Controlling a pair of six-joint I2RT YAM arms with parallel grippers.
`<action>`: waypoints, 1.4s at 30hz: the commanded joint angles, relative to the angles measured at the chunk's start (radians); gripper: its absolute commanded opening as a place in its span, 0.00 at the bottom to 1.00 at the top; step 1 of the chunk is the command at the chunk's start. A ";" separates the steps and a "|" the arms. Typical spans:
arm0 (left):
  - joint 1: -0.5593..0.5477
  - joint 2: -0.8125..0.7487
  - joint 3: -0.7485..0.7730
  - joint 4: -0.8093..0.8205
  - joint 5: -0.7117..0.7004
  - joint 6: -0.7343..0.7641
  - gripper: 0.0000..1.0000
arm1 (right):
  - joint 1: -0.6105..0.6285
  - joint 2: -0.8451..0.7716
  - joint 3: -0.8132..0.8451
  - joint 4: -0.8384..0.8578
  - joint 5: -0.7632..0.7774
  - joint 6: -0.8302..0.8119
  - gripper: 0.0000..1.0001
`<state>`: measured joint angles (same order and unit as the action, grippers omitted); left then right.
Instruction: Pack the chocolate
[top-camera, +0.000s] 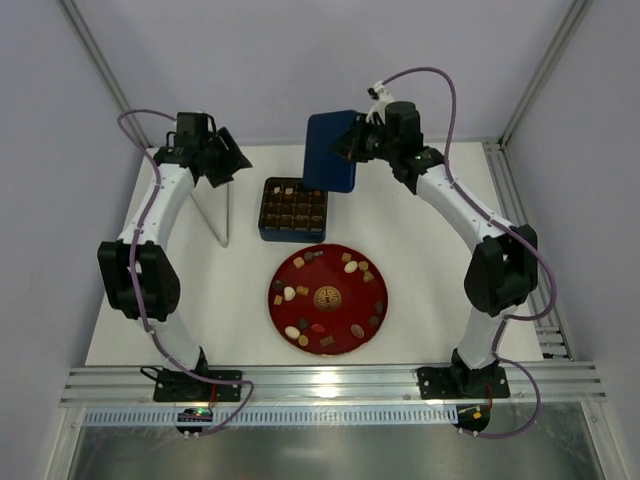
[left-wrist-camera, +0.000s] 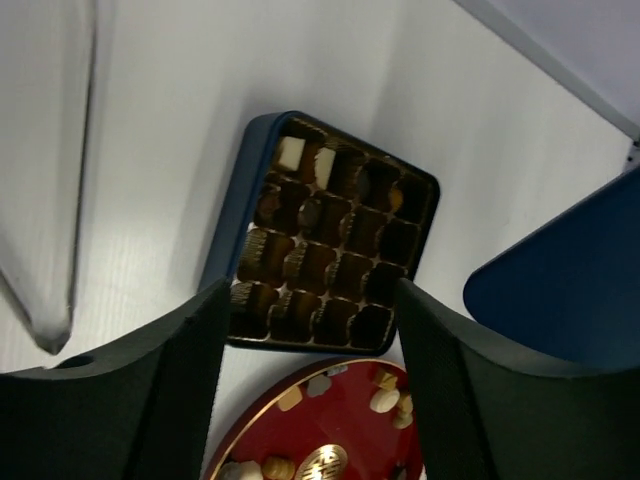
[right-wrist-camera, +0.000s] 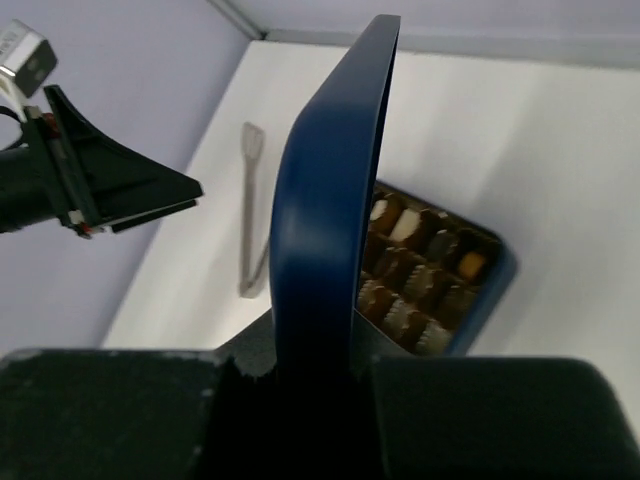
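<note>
The step in hand looked like closing the box, with the cover being brought over it. The right gripper (top-camera: 352, 145) was clenched on the edge of the blue lid (top-camera: 328, 150), holding it upright just behind the right-hand far corner of the box (top-camera: 292, 237). The left gripper (top-camera: 230, 170) hung released to the far left of the box, nothing between its fingers. Some chocolate (top-camera: 350, 267) sat in the box's cells, though many pieces lay on the red plate (top-camera: 325, 277), just in front of the box. A pair of tongs (top-camera: 222, 215) lay flat to the left of the box. The next move probably called for the free left gripper to fetch a piece from the plate — small, easily fumbled — and drop it into a bare cell while the lid stayed clear.
</note>
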<state>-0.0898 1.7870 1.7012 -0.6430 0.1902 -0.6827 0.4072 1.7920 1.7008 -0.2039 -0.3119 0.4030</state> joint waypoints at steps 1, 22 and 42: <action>-0.001 -0.037 -0.058 0.009 -0.145 0.060 0.60 | 0.012 0.085 -0.075 0.349 -0.302 0.362 0.04; -0.028 0.195 -0.178 0.126 -0.103 -0.043 0.12 | -0.015 0.428 -0.141 0.946 -0.432 0.910 0.04; -0.099 0.195 -0.302 0.256 -0.058 -0.184 0.01 | -0.065 0.527 -0.098 0.925 -0.564 0.913 0.04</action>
<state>-0.1886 1.9869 1.3838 -0.4339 0.1276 -0.8551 0.3489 2.3146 1.5455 0.6518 -0.8200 1.3125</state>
